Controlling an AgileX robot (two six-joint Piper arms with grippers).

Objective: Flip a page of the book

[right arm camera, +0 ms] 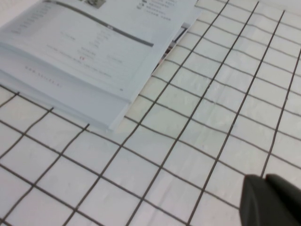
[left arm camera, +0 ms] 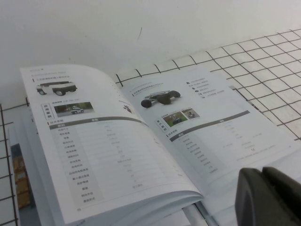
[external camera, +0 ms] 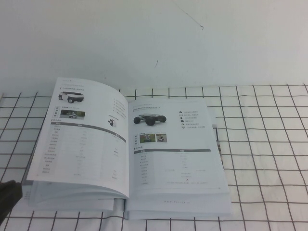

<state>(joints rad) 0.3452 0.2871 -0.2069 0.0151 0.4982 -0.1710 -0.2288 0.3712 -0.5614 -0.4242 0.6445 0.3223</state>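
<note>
— White pages, open flat? Where does the book lie?

— On the gridded tabletop, left of centre, spine running near to far. The page with the white black-wheeled cart, dark bar and table is the top sheet of the left half, arching up slightly from the spine.

— What can't you make out?

— The print in the tables is too small to read. The book's near left corner is partly cut off by a dark shape, the left gripper, at the near left edge of the high view. Only a corner of it shows there, and in its own wrist view just a black lump, so I cannot tell whether its fingers are apart or together.

— And the right gripper?

— Not in the high view. Its wrist camera shows one dark tip above the grid squares, right of the book's near right corner. Again, cannot tell.

— Room to move?

— The right page's outer edge sits free, with bare grid squares to the right and near side. Far side, a plain white wall.
</note>
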